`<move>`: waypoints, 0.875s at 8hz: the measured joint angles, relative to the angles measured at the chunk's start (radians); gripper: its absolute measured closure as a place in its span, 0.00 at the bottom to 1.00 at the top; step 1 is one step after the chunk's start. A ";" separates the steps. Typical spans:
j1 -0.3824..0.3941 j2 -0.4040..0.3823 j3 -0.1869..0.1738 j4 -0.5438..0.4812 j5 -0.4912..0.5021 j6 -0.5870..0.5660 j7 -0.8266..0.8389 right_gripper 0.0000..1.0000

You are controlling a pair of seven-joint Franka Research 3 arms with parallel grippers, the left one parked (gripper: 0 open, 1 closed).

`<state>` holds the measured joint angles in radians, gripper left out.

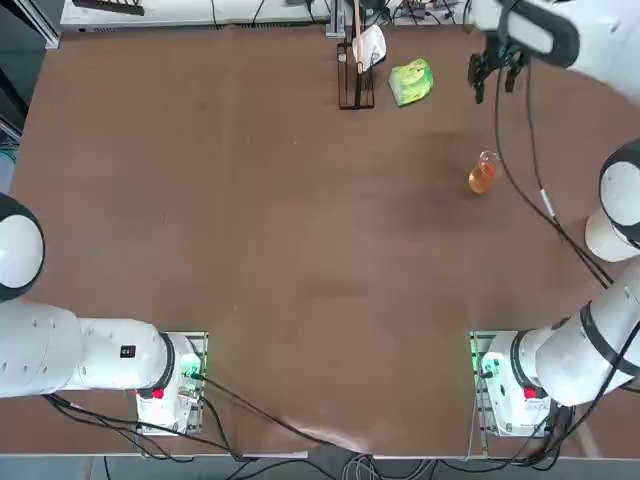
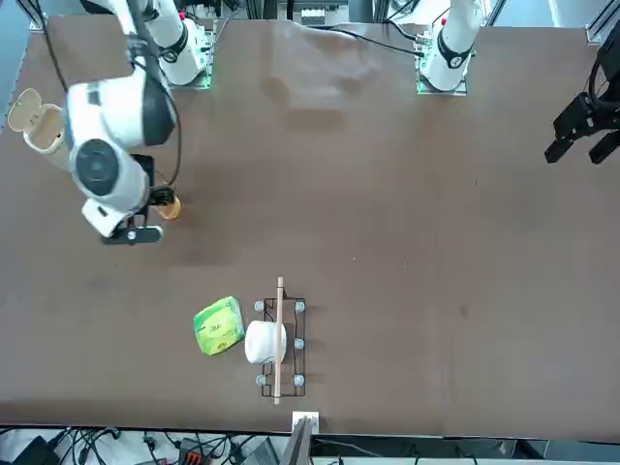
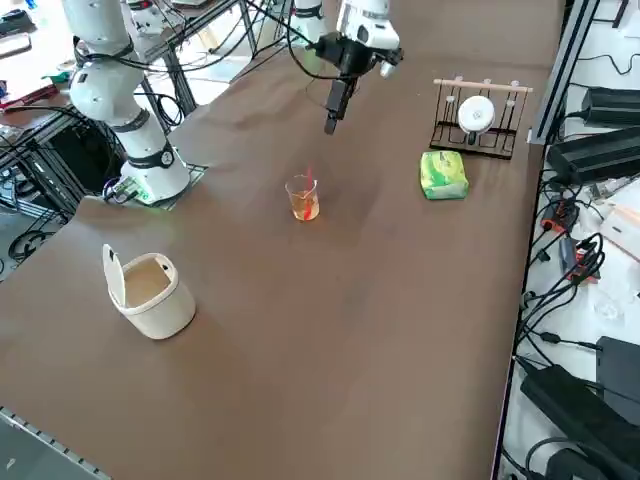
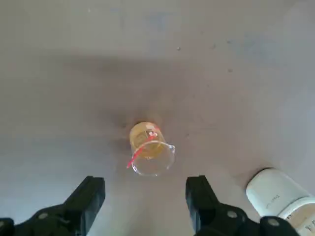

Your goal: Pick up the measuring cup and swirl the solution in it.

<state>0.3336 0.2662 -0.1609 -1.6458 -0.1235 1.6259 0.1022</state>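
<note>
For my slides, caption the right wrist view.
Open right gripper poised above the upright measuring cup of orange solution on the table.

No readable text anywhere (white cup (image 4: 276, 196) print too blurred).

Brown table (image 1: 250, 250): measuring cup (image 1: 482, 176), white cup (image 3: 150, 291), rack (image 1: 353, 80).

Top view: overhead, straight down on the whole table (image 1: 250, 250), arm bases at its near edge. Front view: high, facing the robot. Right side view: raised, diagonal from the right edge. Right wrist view: close, looking down on the measuring cup (image 4: 150, 150), seen by all four.
</note>
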 joint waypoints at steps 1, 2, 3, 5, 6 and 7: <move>-0.045 -0.010 -0.001 0.052 0.041 -0.045 -0.046 0.00; -0.080 -0.023 -0.002 0.094 0.063 -0.078 -0.069 0.00; -0.098 -0.039 -0.002 0.125 0.071 -0.096 -0.072 0.00; -0.103 -0.077 -0.002 0.157 0.076 -0.111 -0.072 0.00; -0.105 -0.096 -0.002 0.171 0.085 -0.114 -0.069 0.00; -0.109 -0.112 -0.004 0.190 0.090 -0.131 -0.064 0.00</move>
<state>0.2245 0.1546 -0.1645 -1.4558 -0.0339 1.4953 0.0378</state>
